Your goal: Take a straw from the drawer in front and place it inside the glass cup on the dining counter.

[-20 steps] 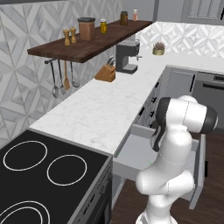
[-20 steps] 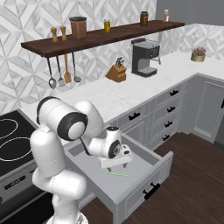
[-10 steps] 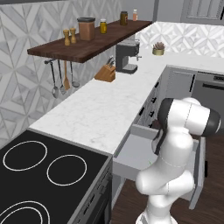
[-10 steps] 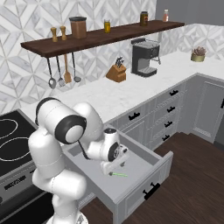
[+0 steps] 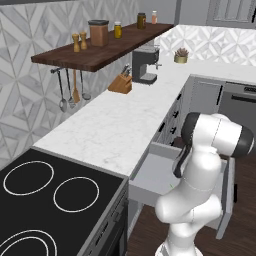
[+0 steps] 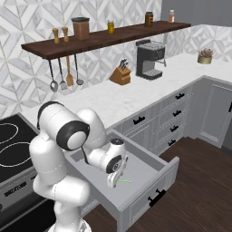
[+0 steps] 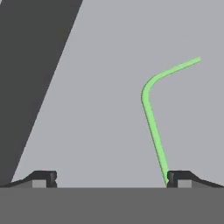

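Lowered further into the drawer [image 6: 149, 174] since a second ago, the tool [image 7: 111, 178] is seen with its fingertips [image 7: 43, 177] spread wide, nothing pinched; the straw [image 7: 153, 118] is laid flat on the drawer floor, touching the right fingertip; beyond, a knife block [image 6: 120, 74] is set at the counter's [image 6: 136, 95] back edge.

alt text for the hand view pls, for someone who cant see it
A light-green straw with a bent top lies on the plain grey floor of the drawer. The open gripper shows two dark fingertips at the bottom; the straw's lower end meets the right-hand one.
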